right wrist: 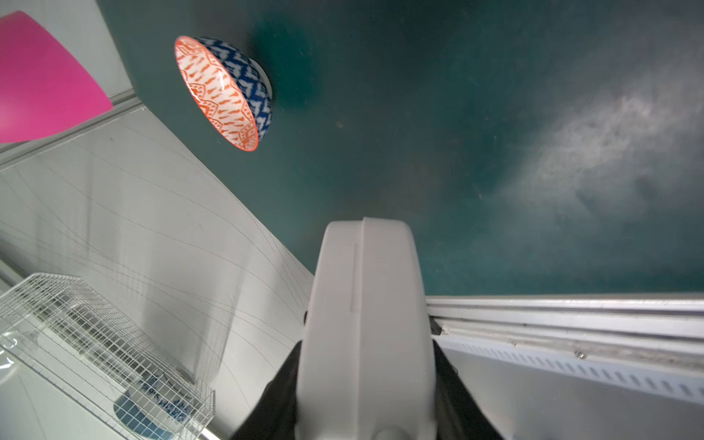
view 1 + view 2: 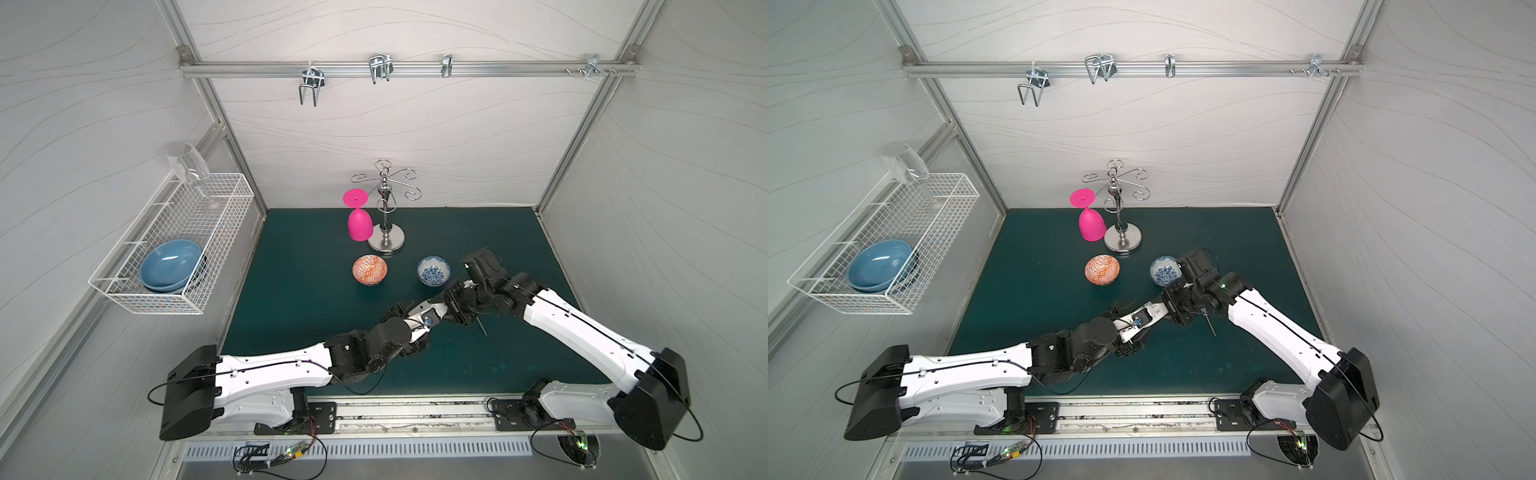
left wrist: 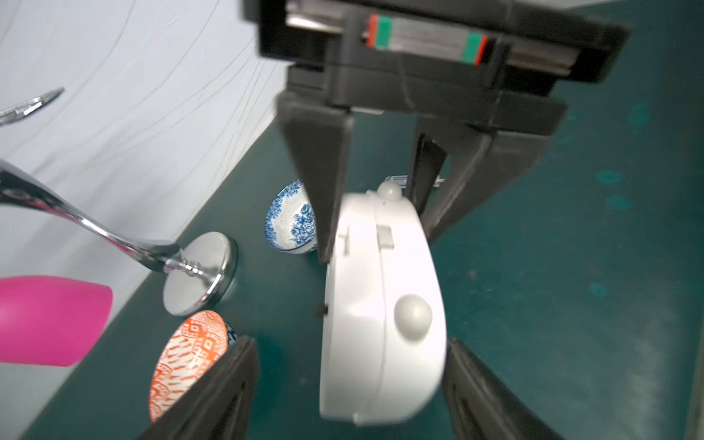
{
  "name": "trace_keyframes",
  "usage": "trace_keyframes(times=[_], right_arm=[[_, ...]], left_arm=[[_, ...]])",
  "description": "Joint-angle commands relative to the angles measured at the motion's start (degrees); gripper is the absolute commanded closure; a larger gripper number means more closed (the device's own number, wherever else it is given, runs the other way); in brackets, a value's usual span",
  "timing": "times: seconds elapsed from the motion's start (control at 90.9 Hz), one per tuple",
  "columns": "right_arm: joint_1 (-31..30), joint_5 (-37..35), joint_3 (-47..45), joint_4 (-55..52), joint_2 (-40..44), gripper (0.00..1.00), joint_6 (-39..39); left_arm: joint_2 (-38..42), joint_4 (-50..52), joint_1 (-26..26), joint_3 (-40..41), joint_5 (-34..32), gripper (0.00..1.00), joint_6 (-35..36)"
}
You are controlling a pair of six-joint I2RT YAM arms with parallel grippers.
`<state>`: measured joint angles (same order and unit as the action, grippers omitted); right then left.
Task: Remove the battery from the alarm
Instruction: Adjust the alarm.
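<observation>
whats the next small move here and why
Probably close the left gripper on the small white rounded-square plastic alarm: its jaws stand open around it, while the right gripper is clamped on it, so the alarm looks ready to be handed over.

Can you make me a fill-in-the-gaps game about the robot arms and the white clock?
1. The glass beside the metal stand is ___ in colour.
2. The blue dish lies in a white wire ___.
3. The right end effector grips the alarm, while the left end effector around it is ___.

Missing words: pink; basket; open.
</observation>
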<state>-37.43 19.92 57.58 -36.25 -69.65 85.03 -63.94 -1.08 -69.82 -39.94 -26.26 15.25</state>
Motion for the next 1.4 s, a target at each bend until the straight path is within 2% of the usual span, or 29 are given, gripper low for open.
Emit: trace_keyframes(times=[0.0,0.121,0.176,0.286,0.374,0.462,0.55,0.638,0.825,1.002,1.079,1.233,1.387], right_arm=[[5.1,-1.5,-1.7,1.9,5.1,0.80,-12.6],[13.3,1.7,-7.0,6.7,11.1,0.77,-28.1],[16.8,5.5,-10.0,10.3,13.4,0.74,-34.0],[22.6,13.9,-12.9,15.0,16.5,0.73,-43.6],[23.4,18.7,-12.7,14.8,16.7,0.75,-51.3],[23.4,25.0,-13.0,16.9,16.6,0.76,-55.5],[23.0,31.1,-13.2,20.0,16.4,0.77,-56.6],[21.2,34.9,-12.7,22.2,16.1,0.78,-57.3],[12.4,39.3,-9.7,22.7,13.8,0.78,-59.9],[7.6,41.1,-7.8,25.7,11.9,0.79,-58.0],[6.1,41.3,-7.9,28.1,11.5,0.79,-56.3],[4.1,40.8,-8.1,31.6,9.9,0.79,-53.0],[3.6,40.1,-8.8,37.1,9.4,0.80,-49.1]], left_arm=[[5.9,4.9,-0.1,1.1,2.2,0.10,-5.2],[15.5,9.1,1.3,4.2,5.2,0.00,-12.0],[20.0,11.3,4.0,5.0,10.5,0.00,-16.6],[27.5,11.8,12.3,7.2,23.0,0.00,-26.2],[30.9,9.7,18.4,8.5,32.0,0.00,-33.5],[30.1,7.0,24.2,8.4,41.3,0.00,-40.4],[26.8,1.5,29.3,7.9,52.9,0.00,-46.3],[21.9,-6.3,32.0,7.5,62.4,0.00,-51.8],[12.4,-18.1,32.5,4.6,73.8,0.00,-57.0],[6.7,-22.6,32.5,3.9,76.6,0.00,-59.8],[5.6,-28.7,32.5,4.5,77.4,0.01,-62.1],[3.5,-35.5,32.4,5.3,79.2,0.13,-67.3],[2.6,-38.3,32.3,5.8,80.0,0.27,-69.2]])
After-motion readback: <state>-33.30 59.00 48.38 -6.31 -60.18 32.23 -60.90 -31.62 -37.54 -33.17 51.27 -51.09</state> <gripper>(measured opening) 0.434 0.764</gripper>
